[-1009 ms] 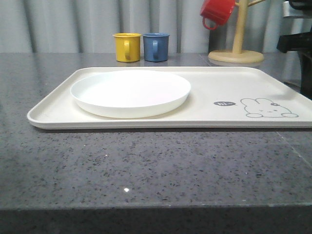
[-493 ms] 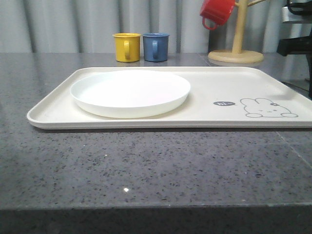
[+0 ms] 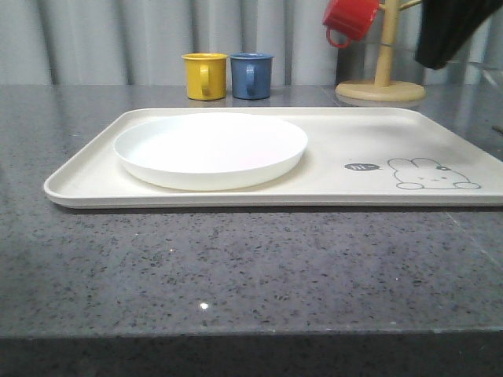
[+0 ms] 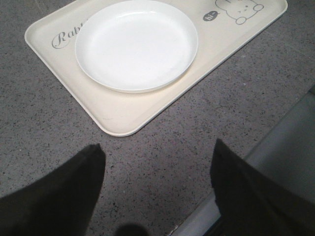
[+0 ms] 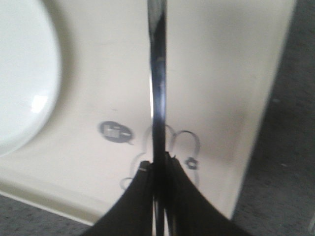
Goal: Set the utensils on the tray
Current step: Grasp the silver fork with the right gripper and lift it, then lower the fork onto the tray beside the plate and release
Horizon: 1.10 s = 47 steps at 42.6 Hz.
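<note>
Swinging in at the front view's 1 o'clock, right arm [image 3: 448,31] has risen since a second ago. Right gripper [image 5: 158,169] clamps a slim steel utensil [image 5: 158,88] (type unclear) above tray [image 5: 216,64], beside the bunny print. Plate [image 3: 211,148] sits at tray's 9 o'clock. Left gripper [image 4: 155,157] gapes empty over worktop [image 3: 236,267].

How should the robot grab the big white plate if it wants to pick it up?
Probably by the rim. The plate is wide, shallow and lies flat on the tray, so a gripper can't span it. Come from the front-left edge, nearest the open left gripper, pinching the raised lip.
</note>
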Each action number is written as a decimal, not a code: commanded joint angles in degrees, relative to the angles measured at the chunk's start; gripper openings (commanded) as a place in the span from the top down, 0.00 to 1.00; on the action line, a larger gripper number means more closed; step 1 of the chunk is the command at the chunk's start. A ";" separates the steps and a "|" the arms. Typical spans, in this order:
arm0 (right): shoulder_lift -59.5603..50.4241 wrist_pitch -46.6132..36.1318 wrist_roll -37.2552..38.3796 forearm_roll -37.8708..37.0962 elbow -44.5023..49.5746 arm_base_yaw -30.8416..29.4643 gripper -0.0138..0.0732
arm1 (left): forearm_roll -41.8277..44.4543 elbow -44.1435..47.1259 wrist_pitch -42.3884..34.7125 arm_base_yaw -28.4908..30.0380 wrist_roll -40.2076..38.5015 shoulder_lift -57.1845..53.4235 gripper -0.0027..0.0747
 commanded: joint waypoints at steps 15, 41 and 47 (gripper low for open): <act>8.84 -5.17 19.87 -0.13 -4.83 4.76 0.89 | -0.17 -1.49 -3.60 -0.27 -0.55 -0.10 0.39; 12.20 -8.87 23.43 -0.12 -4.83 4.76 0.47 | -0.17 -1.49 -3.60 -0.27 -0.55 -0.10 0.40; 11.76 -9.46 23.37 -0.78 -4.83 4.76 0.44 | -0.17 -1.49 -3.60 -0.27 -0.55 -0.10 0.40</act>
